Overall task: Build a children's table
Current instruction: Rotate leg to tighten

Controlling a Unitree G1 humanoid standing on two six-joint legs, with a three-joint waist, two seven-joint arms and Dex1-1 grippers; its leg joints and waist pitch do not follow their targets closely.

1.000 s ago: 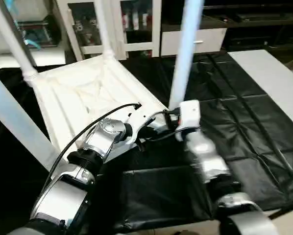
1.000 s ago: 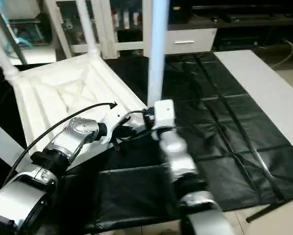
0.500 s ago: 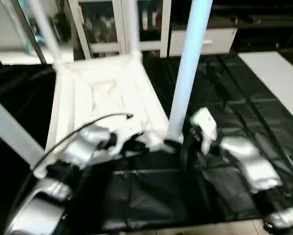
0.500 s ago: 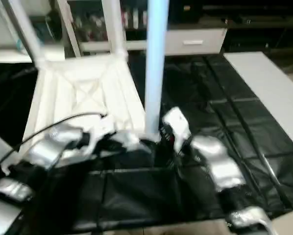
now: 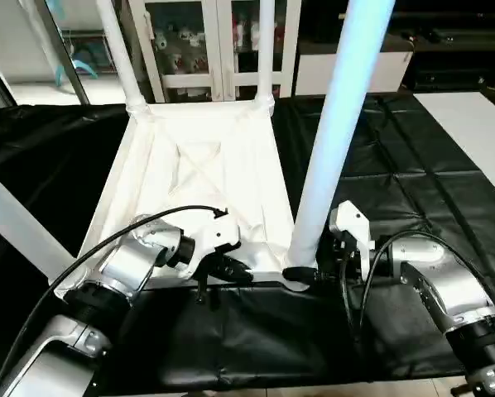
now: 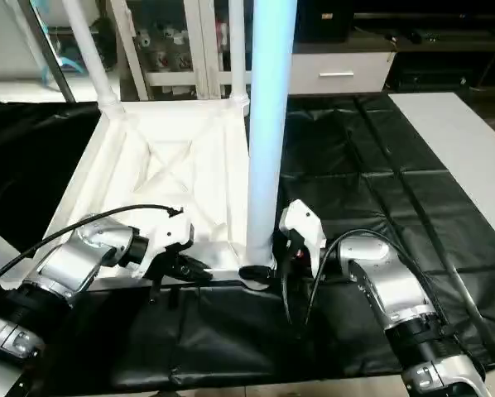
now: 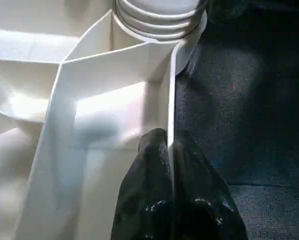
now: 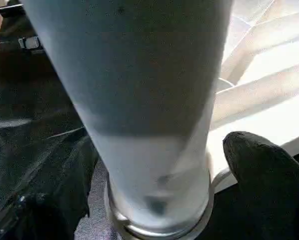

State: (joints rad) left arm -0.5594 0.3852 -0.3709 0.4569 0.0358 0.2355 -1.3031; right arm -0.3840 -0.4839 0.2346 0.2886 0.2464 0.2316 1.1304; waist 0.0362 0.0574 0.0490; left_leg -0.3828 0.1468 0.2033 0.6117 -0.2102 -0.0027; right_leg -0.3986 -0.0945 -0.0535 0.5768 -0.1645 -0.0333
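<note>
The white table top (image 5: 199, 194) lay upside down on the black cloth (image 5: 413, 190) of the work table, its ribbed underside facing up. Four white legs rose from its corner sockets. The near right leg (image 5: 334, 136) stood upright in the socket nearest the robot's right arm, and all else is placed from this leg. Two far legs stood at the corners beyond it, one (image 5: 266, 50) straight behind and one (image 5: 122, 58) behind and to the left. The near left leg (image 5: 20, 227) slanted out of the corner well to the left of it.

The left gripper (image 7: 172, 150) was closed on the table top's near rim, just left of the near right leg's socket. One black finger (image 7: 149, 175) sat inside the rim wall and the other outside, with the thin white wall pinched between them. The ribbed collar of the leg's socket showed just beyond the fingertips.

The right gripper (image 8: 154, 200) sat at the base of the near right leg, its fingers apart. One black finger (image 8: 262, 170) lay on either side of the tube, close beside it, but whether the pads touched it could not be seen. The leg's flared end sat in the socket.

A cabinet (image 5: 214, 41) with glass doors stood behind the far legs.
</note>
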